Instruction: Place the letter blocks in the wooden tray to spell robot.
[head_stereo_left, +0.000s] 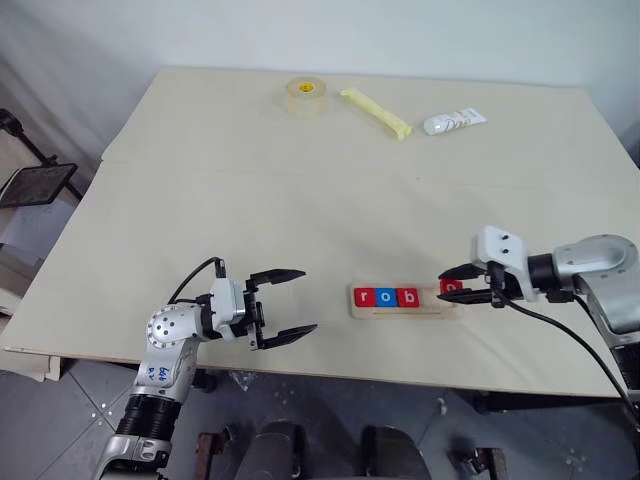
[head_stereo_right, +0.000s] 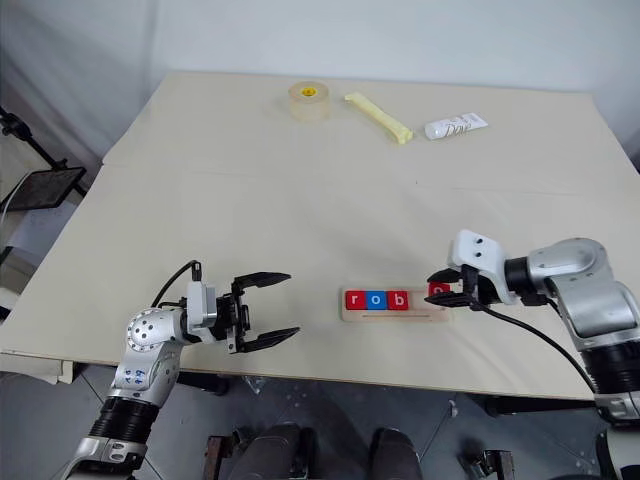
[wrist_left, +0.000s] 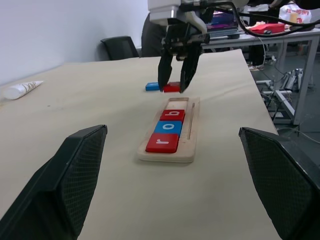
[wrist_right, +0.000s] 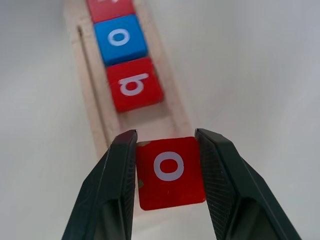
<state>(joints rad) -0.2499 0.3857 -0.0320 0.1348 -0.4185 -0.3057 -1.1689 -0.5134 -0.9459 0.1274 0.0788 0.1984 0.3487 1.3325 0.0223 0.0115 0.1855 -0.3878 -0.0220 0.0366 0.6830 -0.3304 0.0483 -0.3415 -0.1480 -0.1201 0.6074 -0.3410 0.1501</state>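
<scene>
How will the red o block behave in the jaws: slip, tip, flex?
Red o block looks rigid, probably won't flex. The right gripper pinches its flat side edges, so it sits square, but the smooth faces might slip. Flat and low, it's unlikely to tip in the wooden tray.

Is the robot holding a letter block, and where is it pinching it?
Yes. The right gripper holds the red o block, its jaws pinching the block's two opposite side edges, above the wooden tray. The left gripper is open and holds nothing.

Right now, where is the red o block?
The red o block is gripped in the right hand, just past the b block, over the wooden tray.
</scene>
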